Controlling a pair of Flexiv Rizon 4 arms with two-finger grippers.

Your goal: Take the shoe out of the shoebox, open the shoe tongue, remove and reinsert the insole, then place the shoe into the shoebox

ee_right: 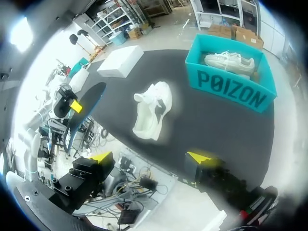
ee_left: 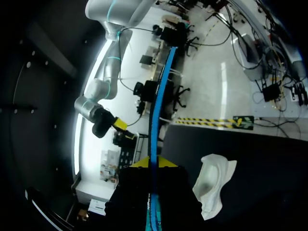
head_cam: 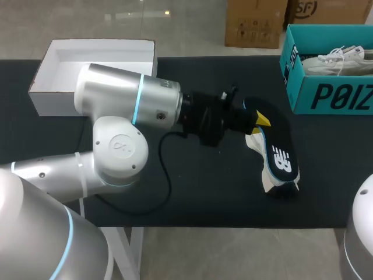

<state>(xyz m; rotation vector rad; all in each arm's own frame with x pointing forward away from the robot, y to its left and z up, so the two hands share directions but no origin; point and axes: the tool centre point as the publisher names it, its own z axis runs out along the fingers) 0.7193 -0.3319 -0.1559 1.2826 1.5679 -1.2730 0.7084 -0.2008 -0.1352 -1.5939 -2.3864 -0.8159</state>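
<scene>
1 black insole (head_cam: pixel 278 149) with a blue edge is pinched in the left gripper (head_cam: pixel 258 121). Its 2 fingers (ee_left: pixel 139 163) press on the insole from opposite sides near 1 end, and the rest sticks out ahead of them. From above, the insole overlaps the white shoe (ee_right: pixel 151 113). The right wrist view shows the insole lifted off the cloth and apart from that shoe.

There are 2 shoes. The white shoe lies on its side near the middle of the dark table (head_cam: pixel 221 186), out of any box, just beside the left gripper in that arm's own view. The second shoe (head_cam: pixel 338 61), also white, lies inside the teal shoebox (head_cam: pixel 326 96) at the far right of the table.

There are 2 boxes, well apart. The teal shoebox is open at the top, and a white box (head_cam: pixel 58 99), also open, stands at the far left corner. The white shoe lies between them, nearer the teal one.

The left arm (head_cam: pixel 128 99) comes in from the left and reaches past the middle of the table. Only a piece of the right arm (head_cam: pixel 360 233) shows at the near right corner. The right gripper (ee_right: pixel 150 156) hangs off the near edge of the table with its 2 fingers (ee_right: pixel 101 156) spread wide and nothing between them
</scene>
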